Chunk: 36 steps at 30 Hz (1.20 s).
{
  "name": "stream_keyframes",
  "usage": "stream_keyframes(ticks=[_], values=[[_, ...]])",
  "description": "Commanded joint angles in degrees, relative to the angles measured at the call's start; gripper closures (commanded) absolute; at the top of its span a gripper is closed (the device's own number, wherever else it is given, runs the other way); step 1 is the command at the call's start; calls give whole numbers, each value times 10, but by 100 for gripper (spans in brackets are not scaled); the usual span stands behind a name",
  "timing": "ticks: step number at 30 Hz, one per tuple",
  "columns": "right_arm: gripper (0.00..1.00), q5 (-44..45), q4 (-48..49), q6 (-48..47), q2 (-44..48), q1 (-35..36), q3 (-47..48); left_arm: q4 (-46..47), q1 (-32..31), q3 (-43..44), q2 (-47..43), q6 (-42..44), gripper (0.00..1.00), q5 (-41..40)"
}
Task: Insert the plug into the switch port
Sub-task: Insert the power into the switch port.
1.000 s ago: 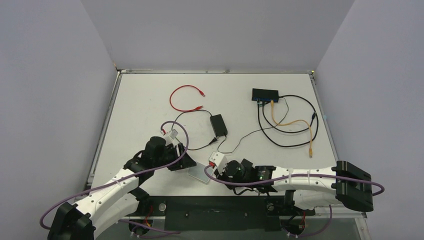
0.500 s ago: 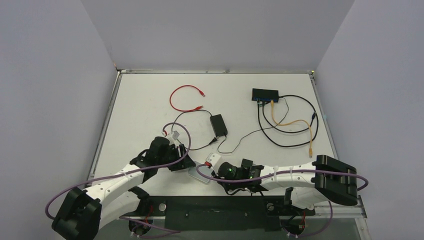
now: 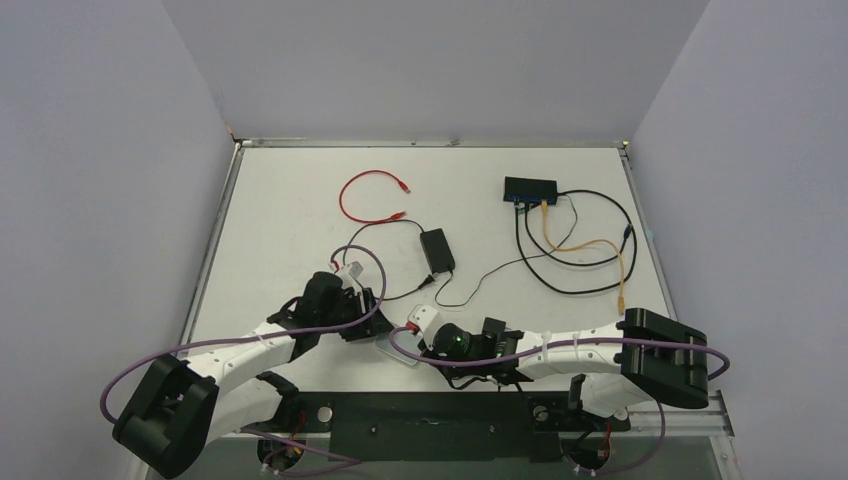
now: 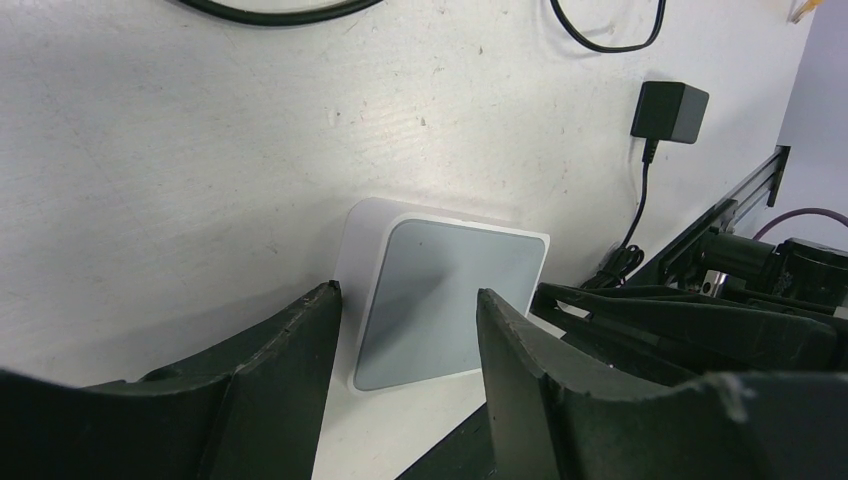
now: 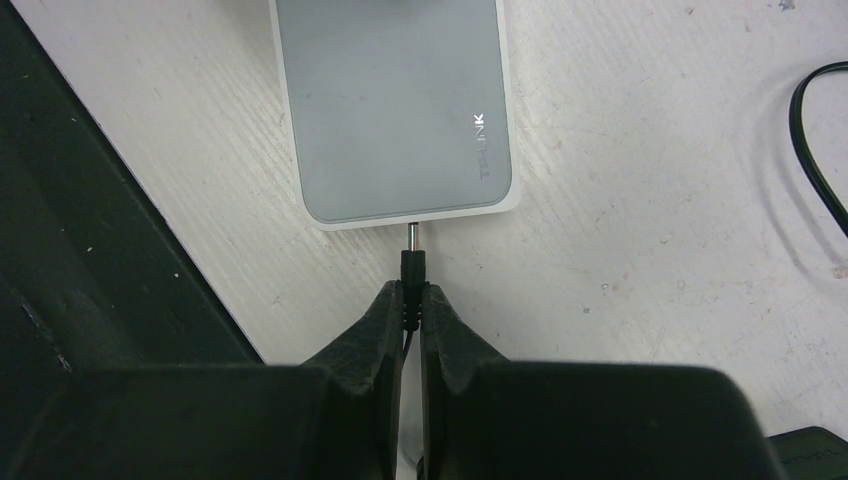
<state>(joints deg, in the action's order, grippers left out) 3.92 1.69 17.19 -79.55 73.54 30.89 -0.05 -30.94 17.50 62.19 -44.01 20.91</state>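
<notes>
Right gripper (image 5: 410,295) is pinched shut on the black barrel plug (image 5: 409,264), its pin pointing up the frame with the tip at the lower edge of the grey TP-Link box (image 5: 395,110); left gripper (image 4: 407,300) stands open, holding nothing; the switch port is on that same grey box, right at the plug's tip.

The white table (image 3: 290,180) has on it a red wire (image 3: 341,197), a small black brick (image 3: 437,249), a flat black box (image 3: 530,187) with blue on its front, an orange wire (image 3: 621,275), some black wires (image 3: 520,235) and a light grey square switch box.
</notes>
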Motion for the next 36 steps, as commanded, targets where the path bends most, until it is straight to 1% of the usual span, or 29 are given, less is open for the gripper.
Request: stream_keyframes(ticks=[1, 13, 25, 36], values=[[100, 15, 53, -2, -2, -3, 8, 38, 2, 0, 4, 12, 51, 23], [100, 25, 45, 2, -15, -11, 9, 39, 2, 2, 12, 15, 53, 29], [100, 46, 24, 2, 20, -15, -1, 38, 2, 2, 14, 17, 54, 29], [100, 54, 26, 8, 9, -17, -5, 39, 2, 2, 14, 17, 54, 29]])
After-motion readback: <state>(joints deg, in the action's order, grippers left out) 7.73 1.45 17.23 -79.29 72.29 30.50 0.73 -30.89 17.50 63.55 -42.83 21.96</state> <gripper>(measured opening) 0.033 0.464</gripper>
